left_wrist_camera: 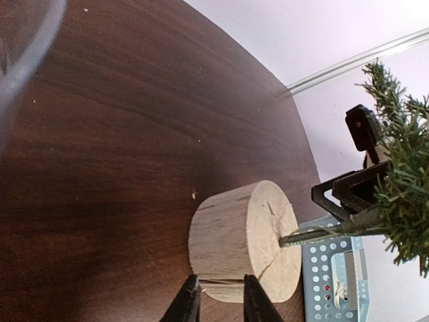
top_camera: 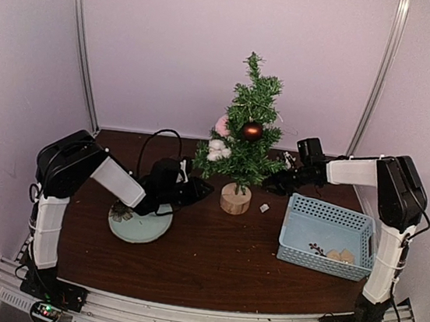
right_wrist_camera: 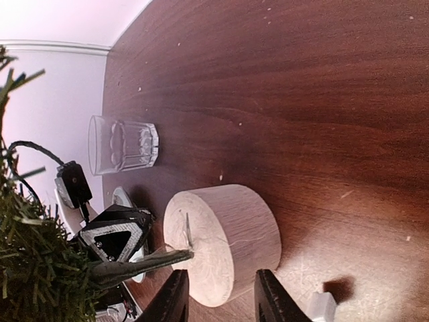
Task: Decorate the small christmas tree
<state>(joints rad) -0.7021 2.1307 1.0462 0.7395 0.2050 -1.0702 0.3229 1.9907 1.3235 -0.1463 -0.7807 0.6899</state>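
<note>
Surface: a dark wood table [top_camera: 210,262] stood before a plain pale wall.
Tree: your small christmas tree [top_camera: 247,126] stood upright mid-table on its stump base [top_camera: 235,200], with a brown ball [top_camera: 251,131] in its branches.
Left gripper [left_wrist_camera: 216,302]: you had it near the stump, jaws slightly parted, empty.
Right gripper [right_wrist_camera: 218,298]: you had it at the tree's other side, jaws apart, empty.
Basket [top_camera: 326,214]: blue, right of the tree.

The small christmas tree [top_camera: 246,133], a miniature green fir on a round light-wood stump, stands mid-table [top_camera: 211,259] toward the far edge. A round pale-blue plate [top_camera: 140,229] lies to its left, with a clear drinking glass [right_wrist_camera: 124,144] near it. A light-blue perforated plastic basket [top_camera: 316,261] sits by the right edge.
</note>
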